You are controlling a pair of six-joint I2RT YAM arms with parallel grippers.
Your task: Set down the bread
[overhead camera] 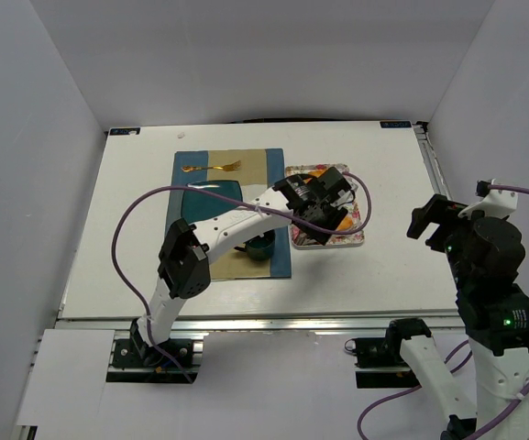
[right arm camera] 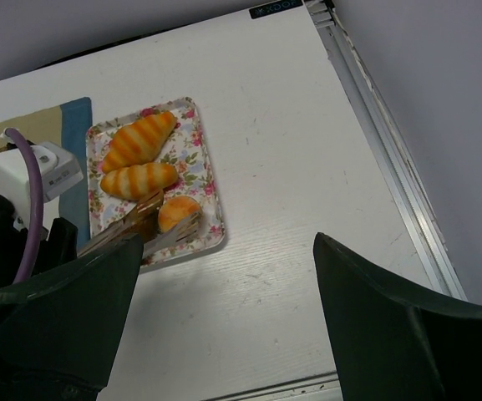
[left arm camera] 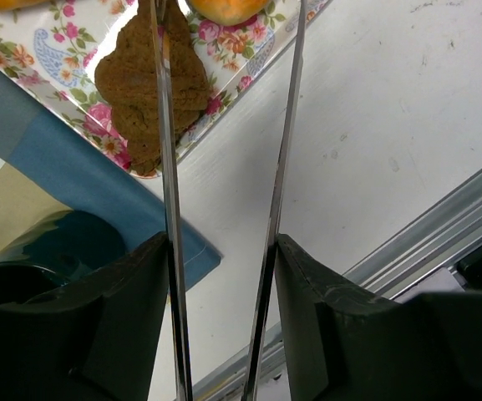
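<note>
Over tray [overhead camera: 359,236], at 3 o'clock from mat [overhead camera: 181,183]: left claw [overhead camera: 324,209] with thin blades [left arm camera: 167,209] parted, pinching nothing. Under the left blade, at tray's 7 o'clock corner: brown bread [left arm camera: 128,79], flat on the floral pattern, loose. Beside it at 3 o'clock, bun [right arm camera: 178,213]; at 12 o'clock, two striped rolls [right arm camera: 139,140]. Looks not quite finished; left to do, by this reading, closing on the bun and moving it up the tray. Right claw [overhead camera: 434,223] at 3 o'clock of surface [overhead camera: 392,183], wide apart, empty. No brand legible anywhere; dark label [right arm camera: 277,7] at surface's 12 o'clock edge too small to read.
</note>
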